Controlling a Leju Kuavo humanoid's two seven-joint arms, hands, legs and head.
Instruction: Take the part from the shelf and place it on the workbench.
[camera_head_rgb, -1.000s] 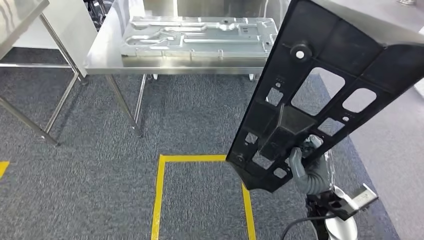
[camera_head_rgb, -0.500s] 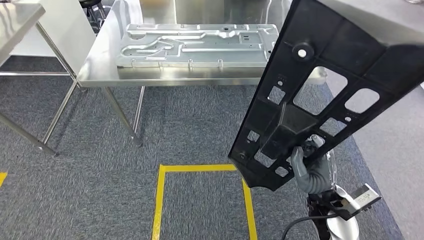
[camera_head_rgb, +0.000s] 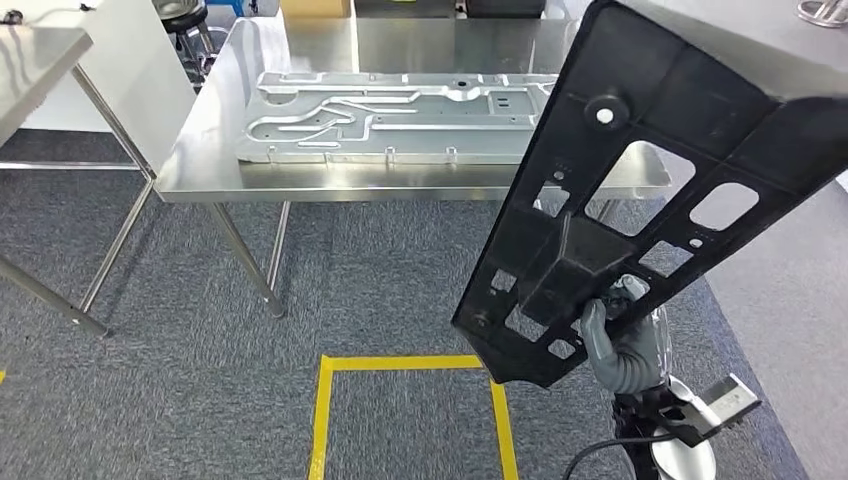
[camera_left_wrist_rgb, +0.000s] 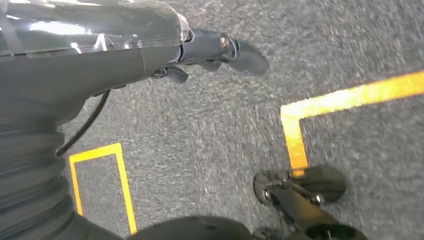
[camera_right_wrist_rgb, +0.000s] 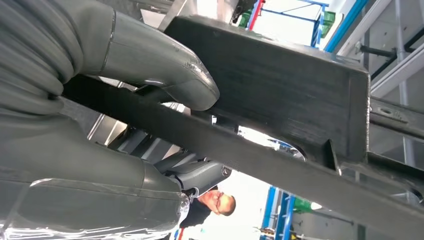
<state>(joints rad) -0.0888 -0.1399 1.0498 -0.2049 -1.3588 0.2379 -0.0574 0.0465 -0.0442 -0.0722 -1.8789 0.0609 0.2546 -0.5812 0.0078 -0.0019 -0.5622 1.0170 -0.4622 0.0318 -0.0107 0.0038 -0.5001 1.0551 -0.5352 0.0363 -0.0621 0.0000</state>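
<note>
The black perforated part (camera_head_rgb: 640, 190) slants up and away from the right hand (camera_head_rgb: 620, 345), whose fingers (camera_right_wrist_rgb: 165, 75) clamp its lower end. The left hand (camera_left_wrist_rgb: 210, 50) hangs above grey carpet (camera_head_rgb: 380, 270) with fingers loosely extended, holding nothing. Beyond the fingers, a steel workbench (camera_head_rgb: 220, 150) carries a grey metal plate (camera_head_rgb: 400, 115), with yellow floor tape (camera_head_rgb: 400, 363) nearer.

A steel workbench (camera_head_rgb: 200, 175) stands ahead on grey carpet (camera_head_rgb: 150, 390), with 1 long stamped metal panel (camera_head_rgb: 400, 115) lying flat on its top. A second steel table (camera_head_rgb: 30, 60) stands just beside it. Yellow tape (camera_head_rgb: 325, 400) marks a box outline on the carpet.
</note>
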